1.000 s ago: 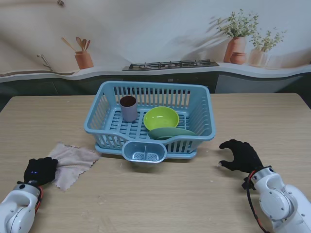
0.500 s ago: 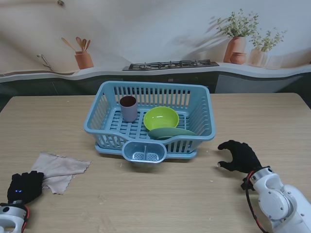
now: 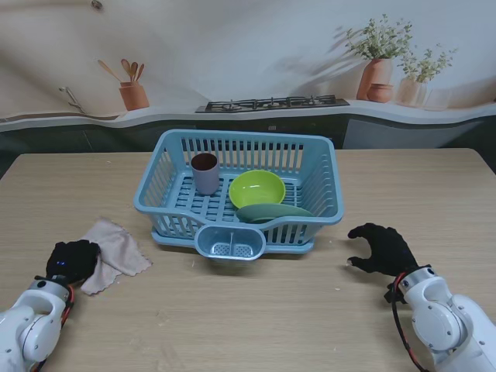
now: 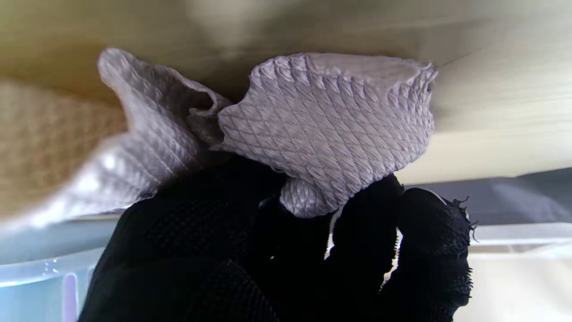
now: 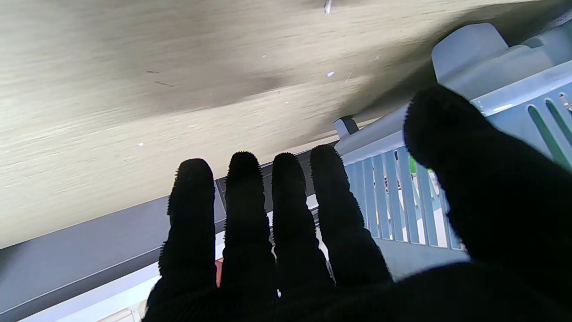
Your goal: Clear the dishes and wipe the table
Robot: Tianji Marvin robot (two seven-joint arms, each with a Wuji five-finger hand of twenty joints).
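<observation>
A light blue dish rack (image 3: 159, 203) stands mid-table holding a grey cup (image 3: 205, 173), a lime bowl (image 3: 256, 188) and a green plate (image 3: 273, 211). Left of it lies a crumpled beige cloth (image 3: 116, 249). My left hand (image 3: 72, 260), in a black glove, is shut on the cloth's nearer edge; the left wrist view shows the cloth (image 4: 326, 129) bunched over my fingers (image 4: 371, 214). My right hand (image 3: 381, 248) hovers open over bare wood to the right of the rack, fingers (image 5: 246, 210) spread, holding nothing. The rack's wall (image 5: 402, 197) fills one side of the right wrist view.
A small cutlery cup (image 3: 230, 242) juts from the rack's near side. Past the table's far edge run a counter with a stove (image 3: 271, 102), a utensil pot (image 3: 133, 94) and potted plants (image 3: 378, 70). Small crumbs speckle the wood (image 5: 330, 74).
My left hand first dragged the cloth back toward me and leftward, then pushed it forward and right again, bunching it up. The right hand barely moved.
</observation>
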